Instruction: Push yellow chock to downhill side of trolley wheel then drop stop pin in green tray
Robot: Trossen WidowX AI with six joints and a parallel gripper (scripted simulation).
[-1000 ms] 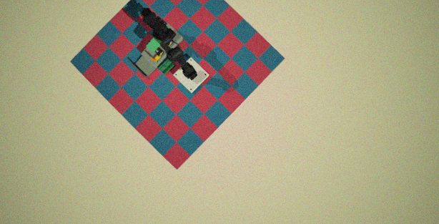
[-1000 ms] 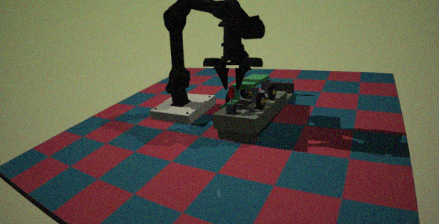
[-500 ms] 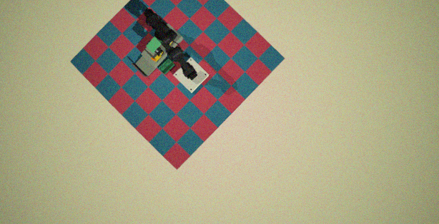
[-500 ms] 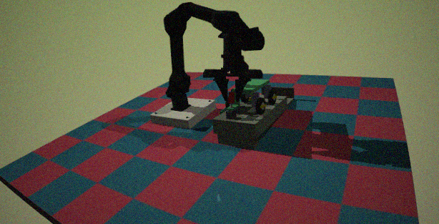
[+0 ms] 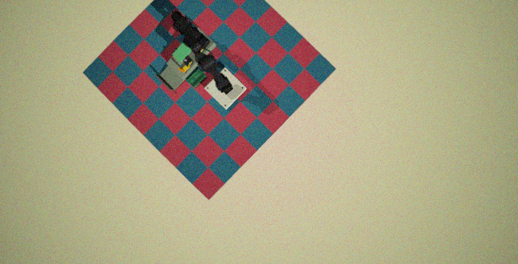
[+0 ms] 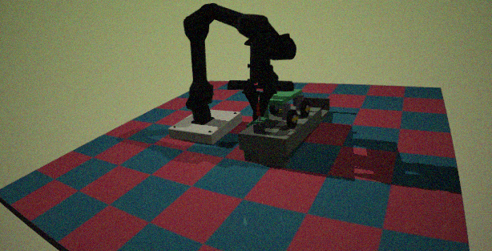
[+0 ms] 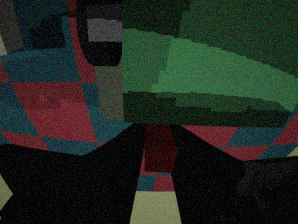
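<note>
My gripper [image 6: 258, 112] [image 7: 154, 125] is shut on the red head of the stop pin [image 6: 258, 105] [image 7: 160, 156], at the ramp's uphill end. The pin's lower part is hidden. The trolley [image 5: 181, 52] [image 6: 288, 95] [image 7: 220, 70], with a green body and dark wheels, stands on the grey ramp [image 5: 170, 75] [image 6: 262, 147], close beside the fingers. The yellow chock [image 5: 184, 69] is on the ramp beside the trolley's downhill side; whether it touches a wheel cannot be told. The green tray [image 5: 196, 78] lies between the ramp and the arm's base.
The arm's white base plate [image 5: 226, 104] [image 6: 195, 132] stands beside the ramp and tray. A raised dark wall [image 5: 162, 78] [image 6: 318, 103] closes the ramp's downhill end. The arm reaches over the uphill end. All stand on a red and blue checkered surface [image 5: 207, 134] [image 6: 192, 214].
</note>
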